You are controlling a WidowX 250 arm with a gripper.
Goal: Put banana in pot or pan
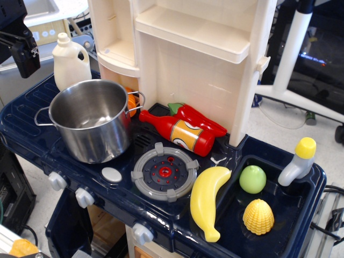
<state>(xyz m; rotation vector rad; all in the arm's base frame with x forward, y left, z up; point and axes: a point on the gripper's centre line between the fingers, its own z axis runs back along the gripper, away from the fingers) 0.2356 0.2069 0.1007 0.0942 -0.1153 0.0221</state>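
Note:
The yellow banana (207, 201) lies on the dark blue toy kitchen counter, across the rim between the grey burner (164, 171) and the sink. The shiny steel pot (94, 121) stands upright and empty at the counter's left, its two wire handles showing. My gripper (24, 51) is a black shape at the top left, high above the counter, left of the pot and far from the banana. It holds nothing. It is partly cut off by the frame edge, so how its jaws stand does not show.
A red ketchup bottle (180, 133) and a red pepper (201, 119) lie behind the burner. A green ball (252, 179) and yellow corn piece (258, 216) sit in the sink (228, 226) by the faucet (298, 161). A white jug (70, 62) stands behind the pot, with cream shelves (193, 32) above.

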